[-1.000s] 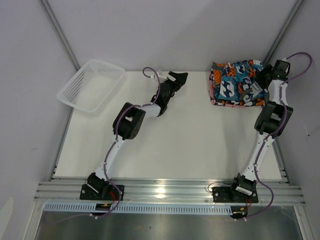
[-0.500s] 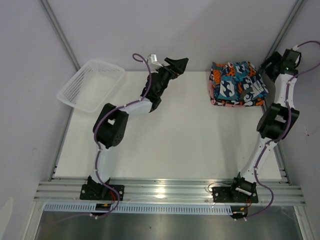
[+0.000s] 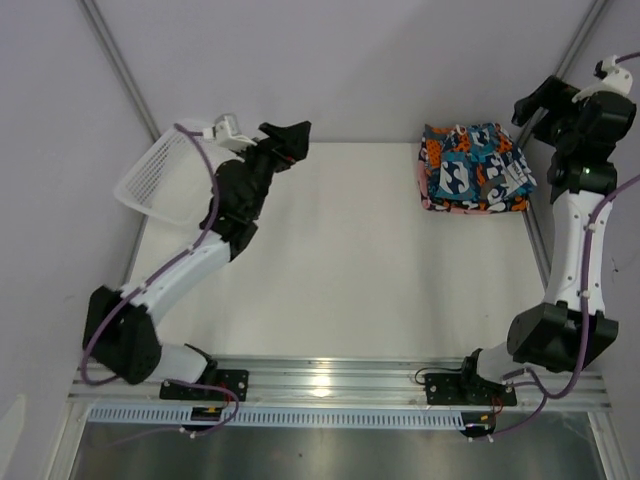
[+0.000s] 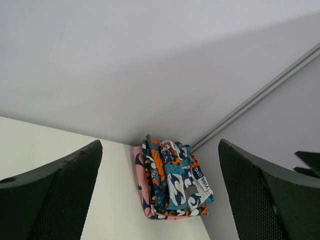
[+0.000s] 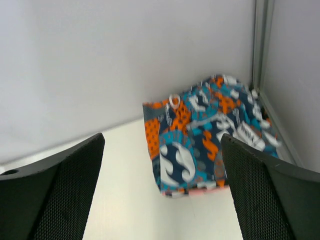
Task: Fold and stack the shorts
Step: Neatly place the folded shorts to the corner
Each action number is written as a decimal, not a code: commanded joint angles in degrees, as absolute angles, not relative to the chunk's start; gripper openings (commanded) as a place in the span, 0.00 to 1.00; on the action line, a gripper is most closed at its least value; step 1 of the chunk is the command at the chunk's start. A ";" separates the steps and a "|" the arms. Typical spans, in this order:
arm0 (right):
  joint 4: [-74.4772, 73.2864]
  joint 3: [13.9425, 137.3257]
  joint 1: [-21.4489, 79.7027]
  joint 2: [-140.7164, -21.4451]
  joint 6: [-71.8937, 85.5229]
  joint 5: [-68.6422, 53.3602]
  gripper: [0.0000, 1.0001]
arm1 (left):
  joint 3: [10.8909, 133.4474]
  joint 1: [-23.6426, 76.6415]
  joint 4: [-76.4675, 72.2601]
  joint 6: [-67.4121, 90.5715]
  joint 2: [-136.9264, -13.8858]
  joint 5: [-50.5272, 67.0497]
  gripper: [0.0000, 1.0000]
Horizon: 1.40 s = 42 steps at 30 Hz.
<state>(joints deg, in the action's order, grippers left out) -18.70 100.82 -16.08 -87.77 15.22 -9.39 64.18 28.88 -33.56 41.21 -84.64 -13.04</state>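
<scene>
The shorts [image 3: 473, 168] lie folded in one stack at the table's far right corner, teal-navy pair on top and a pink edge showing at the bottom. My right gripper [image 3: 537, 102] hangs open, raised above and to the right of the stack, holding nothing. In the right wrist view the shorts [image 5: 200, 137] lie beyond the open right gripper [image 5: 162, 137]. My left gripper [image 3: 290, 140] is open and empty, high over the far left of the table, next to the basket. The left wrist view looks across at the shorts [image 4: 175, 182] between the left gripper's [image 4: 160, 144] spread fingers.
A white mesh basket [image 3: 160, 185] sits tilted at the far left corner, partly behind my left arm. Grey walls with metal posts [image 3: 570, 50] close in the table at the back and the sides. An aluminium rail [image 3: 330, 378] runs along the near edge.
My right gripper let go of the stack, opened wide, and rose up to the right. My left arm swung left from the table's far middle towards the basket.
</scene>
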 commanded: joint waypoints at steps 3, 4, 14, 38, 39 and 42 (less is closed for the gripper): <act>-19.34 88.70 -17.14 -75.43 12.57 -15.46 0.99 | 54.61 29.00 -24.27 35.07 -66.47 -15.56 0.99; -19.16 84.42 -17.05 -70.71 12.39 -16.34 0.99 | 53.19 28.92 -22.95 34.55 -63.92 -15.56 0.99; -12.04 52.25 -13.89 -44.31 19.86 -22.32 0.99 | 35.87 28.92 -6.08 32.78 -35.79 -18.37 0.99; 5.01 13.54 -1.32 -29.37 22.50 -12.04 1.00 | 9.58 29.00 12.38 25.66 -1.06 -23.63 0.99; 5.01 13.36 -1.41 -29.27 22.59 -11.95 0.99 | 9.32 29.00 12.83 26.53 -0.18 -25.03 0.99; 5.45 13.10 -1.32 -29.00 22.67 -12.83 0.99 | 8.35 28.92 12.22 25.76 2.54 -24.17 0.99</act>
<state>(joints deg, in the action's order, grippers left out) 0.58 13.17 -1.56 -29.69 22.44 -14.15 9.10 28.91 11.99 27.88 -0.62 -22.48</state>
